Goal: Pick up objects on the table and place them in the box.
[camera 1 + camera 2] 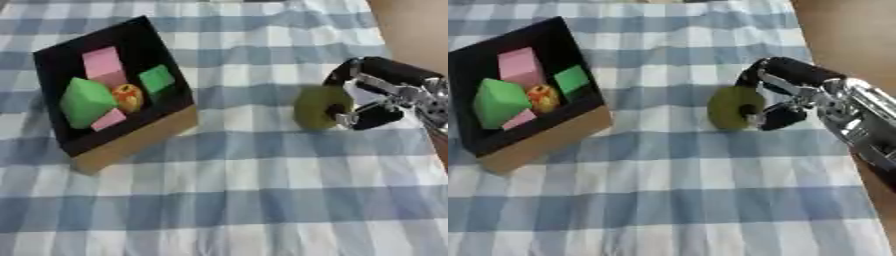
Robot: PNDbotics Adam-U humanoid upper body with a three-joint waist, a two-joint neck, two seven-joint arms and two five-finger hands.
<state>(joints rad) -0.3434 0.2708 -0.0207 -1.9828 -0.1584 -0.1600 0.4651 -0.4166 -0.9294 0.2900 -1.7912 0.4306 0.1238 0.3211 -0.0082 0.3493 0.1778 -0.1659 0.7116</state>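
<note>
Step in hand: grasp phase. Right hand (785, 97) comes in from the right side, fingers above and thumb below curled round an olive-green round obj (730, 107), clamped on it by the look of it. Obj sits low at the checked tablecloth (245, 200); can't tell if it's lifted off yet. Box (118, 90) is well apart to the left, black inside, already holds a big green block (86, 101), pink blocks, a small green cube and an orange piece. Left hand not visible. Next, imo: lift clear, carry left over the box's near wall, release into the free space.
</note>
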